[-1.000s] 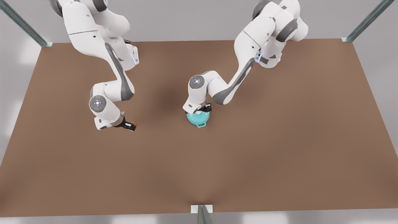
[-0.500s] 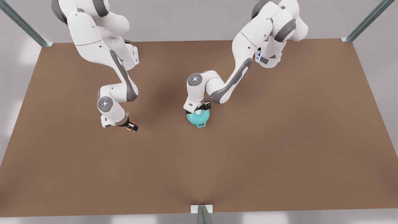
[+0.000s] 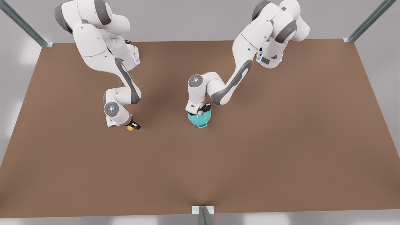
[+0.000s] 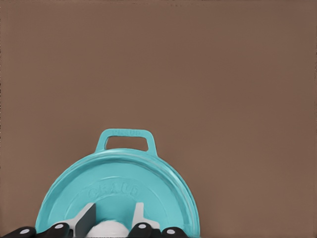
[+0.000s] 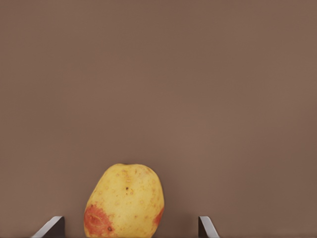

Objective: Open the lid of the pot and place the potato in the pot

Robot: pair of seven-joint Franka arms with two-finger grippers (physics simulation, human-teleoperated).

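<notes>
The teal pot lid [image 3: 198, 118] lies flat on the teal pot [image 3: 203, 125], near the table's middle. In the left wrist view the lid [image 4: 124, 183] covers the pot, whose loop handle [image 4: 124, 139] sticks out beyond it. My left gripper [image 3: 202, 110] is shut on the lid's white knob [image 4: 111, 229], one finger on each side. The yellow potato [image 3: 129, 127] with reddish patches lies on the table at the front view's left. My right gripper [image 3: 134, 126] is open, its fingertips [image 5: 52, 225] wide apart on either side of the potato [image 5: 126, 201].
The brown table [image 3: 250, 156] stretches wide around both objects. Metal frame posts [image 3: 204, 215] stand at the front edge and the far corners.
My right gripper slid toward the front view's right and came down around the potato. My left gripper sank onto the lid's knob. Lid and pot stayed put.
</notes>
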